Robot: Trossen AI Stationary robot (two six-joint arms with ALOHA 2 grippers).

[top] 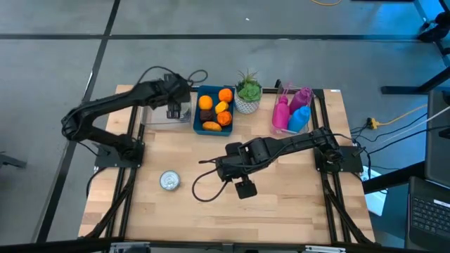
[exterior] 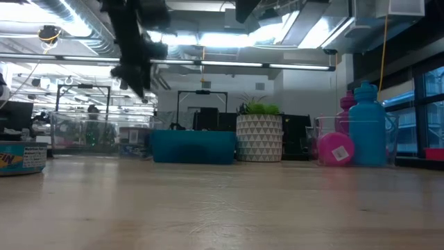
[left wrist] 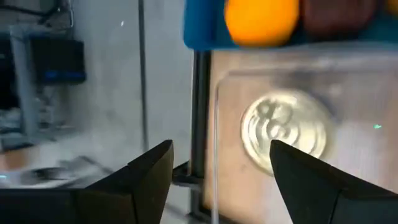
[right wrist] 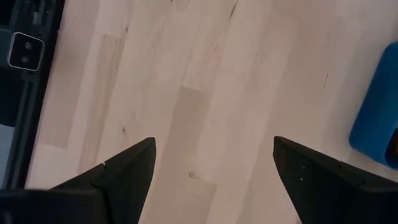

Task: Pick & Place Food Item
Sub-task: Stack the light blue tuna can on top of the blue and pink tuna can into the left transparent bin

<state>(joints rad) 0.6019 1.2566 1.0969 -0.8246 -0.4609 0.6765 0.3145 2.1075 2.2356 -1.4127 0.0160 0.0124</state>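
Observation:
A clear container (top: 156, 118) stands at the far left of the table. My left gripper (top: 174, 109) hangs above it, open and empty; in the left wrist view its fingers (left wrist: 221, 180) stand apart with nothing between them. Next to the container, the blue bin (top: 214, 109) holds oranges and a dark fruit. A silver-topped can (top: 169, 180) stands on the bare table near the front left and also shows in the low view (exterior: 21, 158). My right gripper (top: 225, 170) hovers open over the bare table's middle (right wrist: 211, 180).
A white planter with a green plant (top: 247, 95) and a clear holder with pink and blue bottles (top: 294, 112) stand along the far edge. A black cable (top: 207, 186) loops in the air by the right arm. Bare wood lies near the front edge.

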